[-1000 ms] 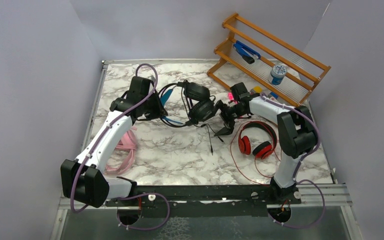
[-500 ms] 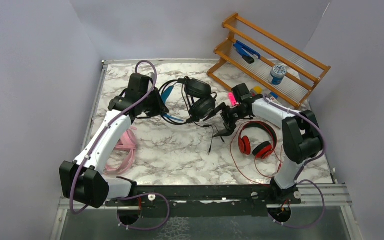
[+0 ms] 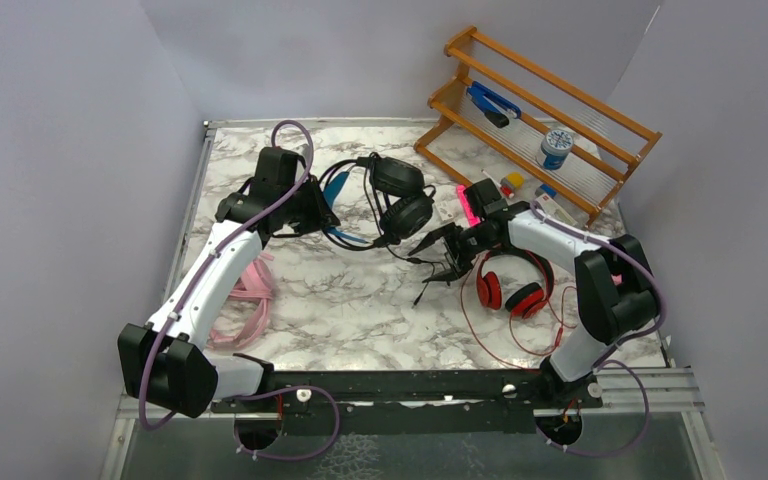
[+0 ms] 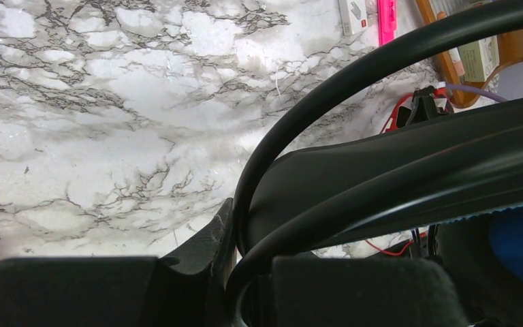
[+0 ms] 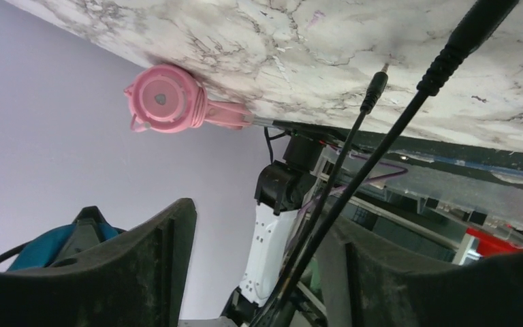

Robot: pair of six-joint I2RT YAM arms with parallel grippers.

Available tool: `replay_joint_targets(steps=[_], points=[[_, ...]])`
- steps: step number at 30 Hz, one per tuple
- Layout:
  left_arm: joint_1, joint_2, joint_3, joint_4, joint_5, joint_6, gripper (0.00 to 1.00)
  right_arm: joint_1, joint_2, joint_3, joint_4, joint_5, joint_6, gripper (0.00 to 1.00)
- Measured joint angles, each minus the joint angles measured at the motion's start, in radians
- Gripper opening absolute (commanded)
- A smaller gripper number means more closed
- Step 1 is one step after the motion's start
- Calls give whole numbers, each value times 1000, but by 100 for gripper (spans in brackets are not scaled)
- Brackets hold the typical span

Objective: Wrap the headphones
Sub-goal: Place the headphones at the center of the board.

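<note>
The black headphones with the blue band (image 3: 400, 198) are held up above the middle of the table. My left gripper (image 3: 316, 214) is shut on their black band (image 4: 354, 82), which fills the left wrist view between my fingers (image 4: 197, 259). Their thin black cable (image 5: 381, 146) trails forward and passes between the open jaws of my right gripper (image 3: 443, 254), close to one finger (image 5: 381, 272). Its plug (image 5: 374, 85) hangs free. The red headphones (image 3: 512, 285) lie just right of the right gripper. The pink headphones (image 3: 250, 298) lie beside the left arm.
A wooden rack (image 3: 540, 110) stands at the back right, holding a blue tool and a small tin. A pink marker (image 3: 465, 203) and small packets lie in front of it. The red headset's thin cable (image 3: 485, 335) loops over the table's front right.
My right gripper has moved forward and up, away from the black earcups, with its jaws narrowing round the cable. The cable's free end shifted with it. The left gripper keeps its hold.
</note>
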Motion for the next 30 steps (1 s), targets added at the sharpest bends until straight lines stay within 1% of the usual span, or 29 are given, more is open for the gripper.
replay_joint_targets(steps=[2, 4, 5, 7, 8, 12, 14, 18, 21, 24, 27, 30], points=[[0, -1, 0, 0, 3, 0, 0, 2, -3, -2, 7, 1, 16, 46], [0, -4, 0, 0, 10, 5, 0, 5, -3, -4, 25, 2, 30, 29], [0, -6, 0, 0, 16, 10, 0, 7, -3, -5, 35, 6, 35, 24], [0, -16, 0, 0, 38, 28, 0, 7, -3, -5, 61, 24, 34, 6], [0, -22, 0, 0, 51, 38, 0, 7, -3, -4, 79, 32, 28, 1], [1, -69, -19, 0, 103, 101, 0, 7, 14, 26, 139, 51, -21, 0], [1, -94, -35, -1, 113, 134, 0, 10, 35, 44, 208, 44, -63, 0], [1, -113, -79, -12, 102, 186, 0, 16, 118, 101, 331, 10, -219, 0], [-1, -112, -138, -21, 54, 209, 0, 21, 180, 123, 468, -5, -368, 0], [-12, -101, -190, -24, 15, 208, 0, 27, 188, 77, 634, -6, -496, 0], [-30, -74, -238, -11, -30, 175, 0, 32, 200, 44, 759, -20, -566, 0], [-43, -42, -275, 17, -55, 139, 0, 37, 246, 17, 916, -49, -587, 1]])
